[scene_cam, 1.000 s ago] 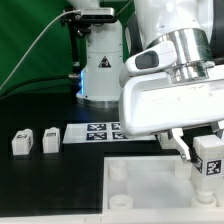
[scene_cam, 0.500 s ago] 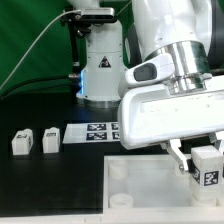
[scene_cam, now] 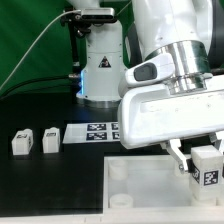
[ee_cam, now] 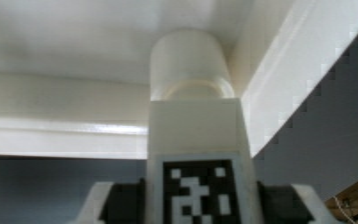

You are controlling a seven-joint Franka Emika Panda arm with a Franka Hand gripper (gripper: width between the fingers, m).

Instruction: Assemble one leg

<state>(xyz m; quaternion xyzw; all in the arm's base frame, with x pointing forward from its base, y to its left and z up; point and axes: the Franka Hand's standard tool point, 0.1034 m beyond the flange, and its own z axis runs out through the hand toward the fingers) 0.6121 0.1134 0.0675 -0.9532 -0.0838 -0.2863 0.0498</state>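
The leg is clamped between the two fingers of the gripper, its marker tag facing outward. It points straight down from the fingertips over the white panel, near a raised edge. Its rounded tip touches the panel. Two other legs lie well away from the gripper, past the marker board.
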